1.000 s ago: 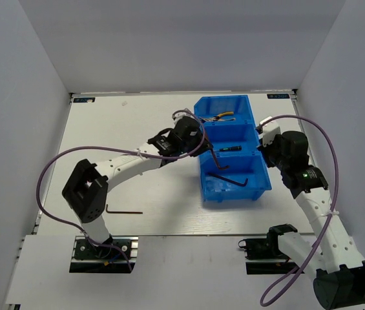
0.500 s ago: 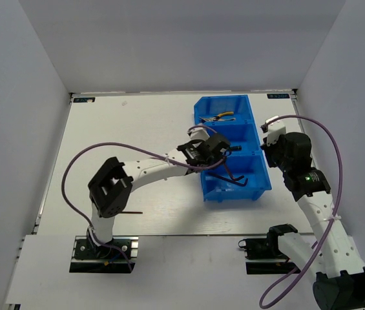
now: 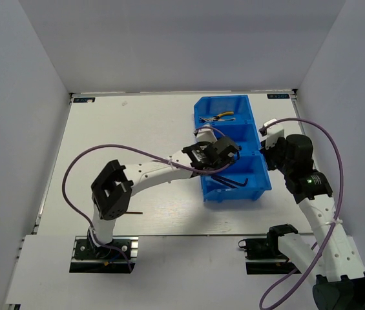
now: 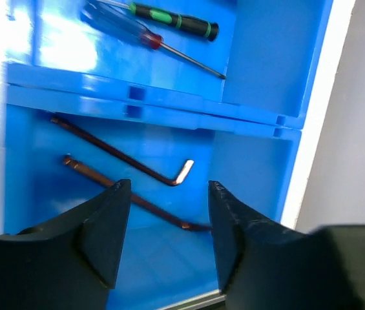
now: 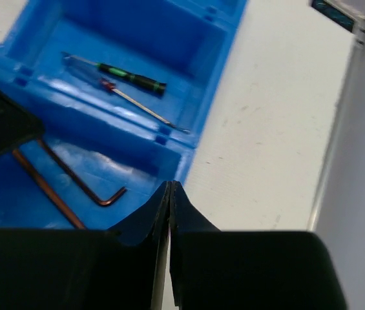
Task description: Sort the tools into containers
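Observation:
The blue bin [image 3: 234, 196] stands right of centre. My left gripper [image 3: 226, 156] hangs open and empty over its near compartment, where two brown hex keys [image 3: 231, 181] lie. In the left wrist view my left gripper [image 4: 169, 187] is over them: one hex key [image 4: 111, 150] and another hex key [image 4: 88, 171]. The green-black screwdriver [image 4: 176, 20] and the red-blue screwdriver [image 4: 137, 35] lie in the middle compartment. Yellow-handled pliers [image 3: 221, 117] lie in the far compartment. My right gripper [image 3: 269, 143] is shut and empty at the bin's right rim [image 5: 181, 169].
Another thin dark hex key [image 3: 135, 211] lies on the white table near the front left, partly hidden by my left arm's elbow [image 3: 111, 190]. The table [image 3: 124, 129] is walled on three sides. Purple cables loop over both arms.
My left gripper moved right from the bin's left side to over the near compartment and let go of a hex key, which now lies in the bin. My right arm barely moved.

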Robot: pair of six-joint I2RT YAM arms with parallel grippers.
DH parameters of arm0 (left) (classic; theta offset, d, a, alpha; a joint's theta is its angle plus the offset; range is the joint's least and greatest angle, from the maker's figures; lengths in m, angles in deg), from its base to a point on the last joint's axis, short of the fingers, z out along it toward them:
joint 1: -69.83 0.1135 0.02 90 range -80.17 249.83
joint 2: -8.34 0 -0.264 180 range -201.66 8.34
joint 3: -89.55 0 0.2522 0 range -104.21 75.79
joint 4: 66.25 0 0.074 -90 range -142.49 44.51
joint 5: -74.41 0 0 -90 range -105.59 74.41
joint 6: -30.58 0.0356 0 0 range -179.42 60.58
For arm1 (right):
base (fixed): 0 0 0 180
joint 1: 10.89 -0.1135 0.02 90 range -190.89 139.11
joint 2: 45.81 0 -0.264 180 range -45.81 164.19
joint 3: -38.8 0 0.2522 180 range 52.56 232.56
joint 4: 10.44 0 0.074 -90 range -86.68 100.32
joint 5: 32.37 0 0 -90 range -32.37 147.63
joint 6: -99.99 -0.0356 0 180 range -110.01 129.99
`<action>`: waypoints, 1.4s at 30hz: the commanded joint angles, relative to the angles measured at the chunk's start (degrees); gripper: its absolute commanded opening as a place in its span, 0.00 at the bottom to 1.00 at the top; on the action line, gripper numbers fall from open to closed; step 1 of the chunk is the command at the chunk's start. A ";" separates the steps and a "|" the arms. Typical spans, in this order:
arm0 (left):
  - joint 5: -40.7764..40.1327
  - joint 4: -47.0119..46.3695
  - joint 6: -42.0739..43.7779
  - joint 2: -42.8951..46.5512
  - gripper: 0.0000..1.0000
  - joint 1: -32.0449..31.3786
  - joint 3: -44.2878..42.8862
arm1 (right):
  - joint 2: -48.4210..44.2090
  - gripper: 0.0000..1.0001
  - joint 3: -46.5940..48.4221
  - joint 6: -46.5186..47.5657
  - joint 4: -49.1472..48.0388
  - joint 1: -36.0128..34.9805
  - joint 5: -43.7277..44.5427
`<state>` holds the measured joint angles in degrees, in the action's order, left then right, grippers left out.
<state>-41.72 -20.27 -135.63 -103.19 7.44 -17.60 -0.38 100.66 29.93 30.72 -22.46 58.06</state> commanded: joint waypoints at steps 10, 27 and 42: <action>-4.46 35.95 -14.38 40.30 0.18 4.55 27.52 | 14.94 0.07 9.03 7.39 14.97 -0.91 -37.07; -0.41 45.66 -38.41 51.59 0.74 9.21 52.43 | 27.08 0.07 14.75 4.93 10.57 -13.47 -36.46; 1.78 26.04 -28.75 40.78 0.67 20.63 58.50 | 17.59 0.08 7.63 8.09 13.73 -13.21 -34.35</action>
<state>-39.32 9.42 -166.86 -60.59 26.74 41.70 18.61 109.20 37.36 43.70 -35.71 23.37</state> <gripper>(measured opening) 0.676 0.080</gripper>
